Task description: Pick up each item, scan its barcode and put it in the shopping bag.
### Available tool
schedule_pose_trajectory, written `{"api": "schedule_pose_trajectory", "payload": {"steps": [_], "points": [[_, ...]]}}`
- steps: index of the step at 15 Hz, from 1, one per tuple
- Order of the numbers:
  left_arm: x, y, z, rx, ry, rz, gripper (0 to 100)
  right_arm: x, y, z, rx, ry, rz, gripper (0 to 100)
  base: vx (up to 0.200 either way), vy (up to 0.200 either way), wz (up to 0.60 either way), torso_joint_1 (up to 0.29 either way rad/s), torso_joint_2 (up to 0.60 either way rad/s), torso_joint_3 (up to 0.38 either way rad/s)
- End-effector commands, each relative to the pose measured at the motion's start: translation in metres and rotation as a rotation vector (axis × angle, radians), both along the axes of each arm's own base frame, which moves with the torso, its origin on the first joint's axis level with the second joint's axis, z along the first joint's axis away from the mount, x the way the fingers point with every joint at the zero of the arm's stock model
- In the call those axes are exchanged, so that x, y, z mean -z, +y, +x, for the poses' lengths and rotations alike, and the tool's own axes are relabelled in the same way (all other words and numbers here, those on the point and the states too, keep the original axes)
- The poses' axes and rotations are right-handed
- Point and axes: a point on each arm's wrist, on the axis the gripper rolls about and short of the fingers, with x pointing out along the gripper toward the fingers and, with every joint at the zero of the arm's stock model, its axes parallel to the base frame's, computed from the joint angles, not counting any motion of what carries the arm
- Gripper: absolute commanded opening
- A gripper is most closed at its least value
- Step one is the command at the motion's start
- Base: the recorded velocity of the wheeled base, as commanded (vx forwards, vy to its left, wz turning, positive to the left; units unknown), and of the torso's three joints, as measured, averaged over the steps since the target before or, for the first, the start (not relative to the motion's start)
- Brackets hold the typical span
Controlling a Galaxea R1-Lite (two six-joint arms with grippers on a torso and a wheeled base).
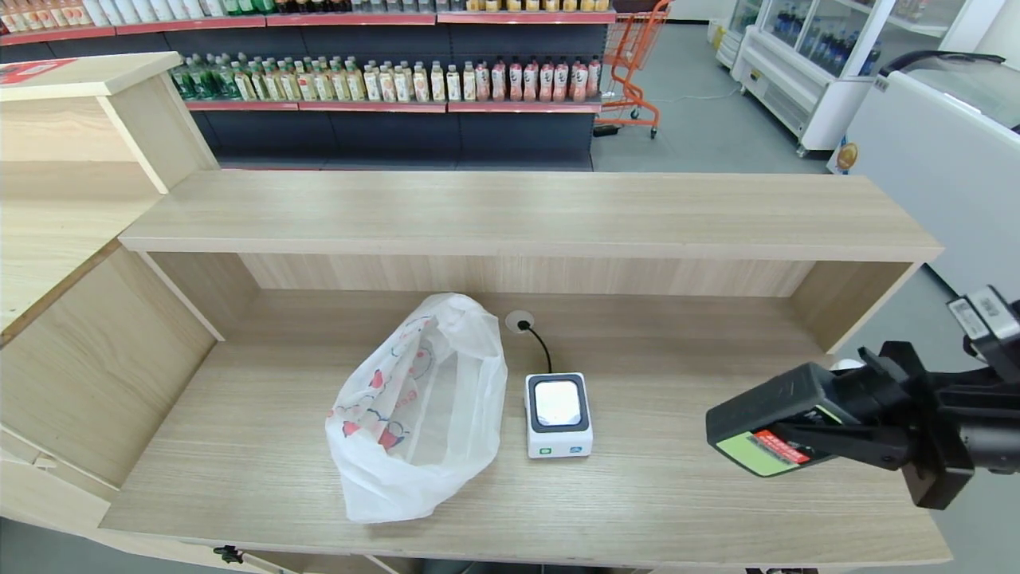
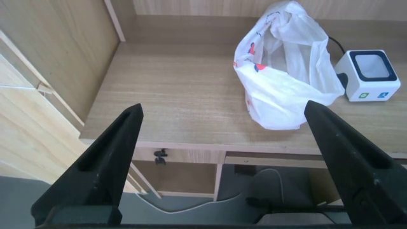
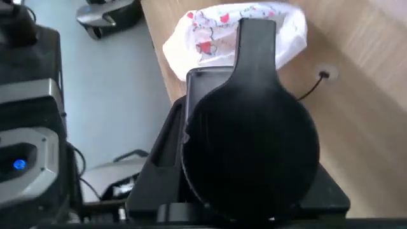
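Checkout table (image 1: 637, 494) seen from the head camera. The right gripper (image 1: 829, 426) is closed on a black box (image 1: 765, 406) with a green and red label. It holds the box in the air above the table's right end, well apart from the scanner (image 1: 558, 414). The scanner stands at mid-table with its window facing up, and its cable (image 1: 539, 343) runs to a hole at the far side. The white bag (image 1: 414, 414) lies just left of the scanner with its mouth open. The left gripper (image 2: 224, 114) is off the table's near left edge, its jaws wide apart and holding nothing. Bottle shelves (image 1: 382, 80) stand behind the table.
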Motion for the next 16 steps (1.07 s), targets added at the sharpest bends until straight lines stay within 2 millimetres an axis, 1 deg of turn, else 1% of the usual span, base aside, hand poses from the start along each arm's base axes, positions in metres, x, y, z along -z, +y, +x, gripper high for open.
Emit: {"api": "schedule_pose_trajectory", "payload": {"steps": [1, 3, 5, 7, 8, 10, 11, 12, 13, 14, 16], "points": [[0.000, 0.000, 0.000, 0.000, 0.000, 0.000, 100, 0.027, -0.006, 0.038, 0.068, 0.262, 0.058, 0, 0.000, 0.000, 0.00, 0.000, 0.00, 0.000], [0.000, 0.000, 0.000, 0.000, 0.000, 0.000, 100, 0.040, 0.002, 0.073, 0.088, 0.380, 0.070, 0, 0.000, 0.000, 0.00, 0.000, 0.00, 0.000], [0.000, 0.000, 0.000, 0.000, 0.000, 0.000, 100, 0.055, 0.016, 0.105, 0.059, 0.422, 0.059, 0, 0.000, 0.000, 0.00, 0.000, 0.00, 0.000], [0.000, 0.000, 0.000, -0.001, 0.000, 0.000, 100, 0.067, 0.035, 0.122, 0.008, 0.449, 0.046, 0, 0.000, 0.000, 0.00, 0.000, 0.00, 0.000], [0.000, 0.000, 0.000, 0.000, 0.000, 0.000, 100, 0.070, 0.041, 0.127, -0.005, 0.454, 0.043, 0, 0.000, 0.000, 0.00, 0.000, 0.00, 0.000], [0.000, 0.000, 0.000, 0.000, 0.000, 0.000, 100, 0.079, 0.069, 0.149, -0.022, 0.480, 0.025, 0, 0.000, 0.000, 0.00, 0.000, 0.00, 0.000], [0.000, 0.000, 0.000, 0.000, 0.000, 0.000, 100, 0.081, 0.081, 0.159, -0.011, 0.486, 0.018, 0, 0.000, 0.000, 0.00, 0.000, 0.00, 0.000], [0.000, 0.000, 0.000, 0.000, 0.000, 0.000, 100, 0.081, 0.087, 0.164, -0.010, 0.486, 0.018, 0, 0.000, 0.000, 0.00, 0.000, 0.00, 0.000], [0.000, 0.000, 0.000, -0.001, 0.000, 0.000, 100, 0.085, 0.101, 0.176, 0.005, 0.488, 0.019, 0, 0.000, 0.000, 0.00, 0.000, 0.00, 0.000], [0.000, 0.000, 0.000, 0.000, 0.000, 0.000, 100, 0.087, 0.111, 0.182, 0.022, 0.487, 0.016, 0, 0.000, 0.000, 0.00, 0.000, 0.00, 0.000], [0.000, 0.000, 0.000, 0.000, 0.000, 0.000, 100, 0.093, 0.125, 0.186, 0.038, 0.487, 0.009, 0, 0.000, 0.000, 0.00, 0.000, 0.00, 0.000]]}}
